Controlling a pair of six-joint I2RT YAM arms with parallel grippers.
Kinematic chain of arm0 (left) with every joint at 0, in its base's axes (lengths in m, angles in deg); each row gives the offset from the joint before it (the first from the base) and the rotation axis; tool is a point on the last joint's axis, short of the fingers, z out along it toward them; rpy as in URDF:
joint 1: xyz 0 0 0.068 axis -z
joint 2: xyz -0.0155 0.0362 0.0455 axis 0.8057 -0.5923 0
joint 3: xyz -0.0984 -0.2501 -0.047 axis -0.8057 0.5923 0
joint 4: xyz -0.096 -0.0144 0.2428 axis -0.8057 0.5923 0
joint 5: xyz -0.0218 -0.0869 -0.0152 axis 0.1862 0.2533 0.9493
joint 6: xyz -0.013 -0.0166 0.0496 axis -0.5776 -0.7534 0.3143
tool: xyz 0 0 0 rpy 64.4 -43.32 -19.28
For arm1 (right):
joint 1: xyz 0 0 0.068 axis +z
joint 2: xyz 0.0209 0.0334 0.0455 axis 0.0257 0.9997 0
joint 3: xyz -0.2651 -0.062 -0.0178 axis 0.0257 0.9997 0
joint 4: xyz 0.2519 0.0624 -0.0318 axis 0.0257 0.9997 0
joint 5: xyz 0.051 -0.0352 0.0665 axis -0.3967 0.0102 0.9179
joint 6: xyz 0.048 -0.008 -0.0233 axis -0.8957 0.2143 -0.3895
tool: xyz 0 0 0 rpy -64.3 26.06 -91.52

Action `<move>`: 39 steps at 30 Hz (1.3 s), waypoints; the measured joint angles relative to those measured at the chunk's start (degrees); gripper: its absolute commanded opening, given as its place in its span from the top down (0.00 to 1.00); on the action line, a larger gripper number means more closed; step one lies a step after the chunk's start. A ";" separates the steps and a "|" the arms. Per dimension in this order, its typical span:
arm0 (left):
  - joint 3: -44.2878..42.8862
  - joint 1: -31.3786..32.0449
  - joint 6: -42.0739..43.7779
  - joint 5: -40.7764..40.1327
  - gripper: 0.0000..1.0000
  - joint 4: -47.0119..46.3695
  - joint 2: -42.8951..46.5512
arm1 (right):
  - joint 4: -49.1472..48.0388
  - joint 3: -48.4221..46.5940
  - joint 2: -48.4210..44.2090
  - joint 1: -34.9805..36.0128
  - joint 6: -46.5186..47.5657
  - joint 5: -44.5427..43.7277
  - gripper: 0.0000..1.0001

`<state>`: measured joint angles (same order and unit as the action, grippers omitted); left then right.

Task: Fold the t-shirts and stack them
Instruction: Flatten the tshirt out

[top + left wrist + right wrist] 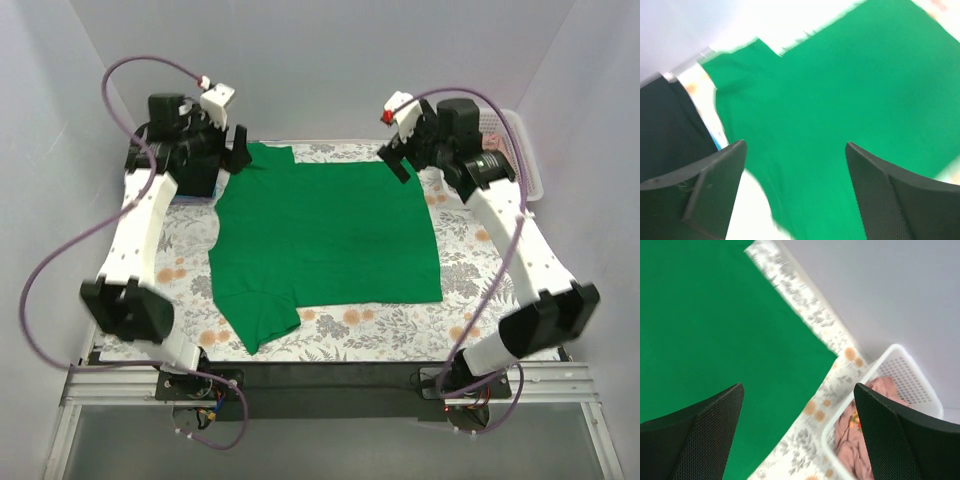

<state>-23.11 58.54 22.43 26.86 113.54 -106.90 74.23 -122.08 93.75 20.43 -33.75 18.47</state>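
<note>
Green t-shirt (325,235) is lying flat mid table (470,270), stretching left-to-right. Left gripper (236,150) and right gripper (397,162) are hovering wide open and empty at its far-edge corners, one each.

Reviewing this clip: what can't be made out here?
- Pink t-shirt in the basket: cut off by the right wrist view's bottom edge; overhead, the right arm mostly hides it.
- Dark cloth: blurred, cut off by the left wrist view's left edge; overhead, the left arm covers it.
- Green t-shirt: its fabric detail is motion-blurred in the left wrist view.
</note>
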 measured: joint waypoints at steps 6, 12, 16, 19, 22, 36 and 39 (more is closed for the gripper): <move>26.34 2.32 13.16 2.29 0.32 12.52 28.04 | 10.40 21.33 -15.72 0.55 6.64 2.71 0.26; 48.81 3.50 21.35 -3.82 0.37 21.57 37.24 | 19.21 45.44 -24.85 0.31 12.09 0.15 0.39; 52.57 3.50 23.04 -5.70 0.39 24.33 39.06 | 21.03 53.55 -30.27 0.28 14.01 -1.62 0.39; 53.66 3.50 24.06 -5.79 0.39 24.72 38.84 | 19.34 58.10 -30.36 0.28 14.47 -3.10 0.39; 54.95 3.50 24.83 -5.81 0.38 25.20 38.10 | 17.84 60.13 -29.64 0.28 14.56 -4.35 0.40; 59.21 4.46 25.27 -6.54 0.38 24.50 37.20 | 6.23 63.28 -23.61 0.28 16.52 -8.61 0.57; 60.81 4.76 25.27 -7.23 0.38 24.39 37.38 | 5.90 64.78 -23.39 0.28 17.14 -9.29 0.57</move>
<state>37.70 63.31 47.70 19.62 137.94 -69.52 80.13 -57.29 70.36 20.72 -16.61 9.18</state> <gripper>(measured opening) 0.621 0.434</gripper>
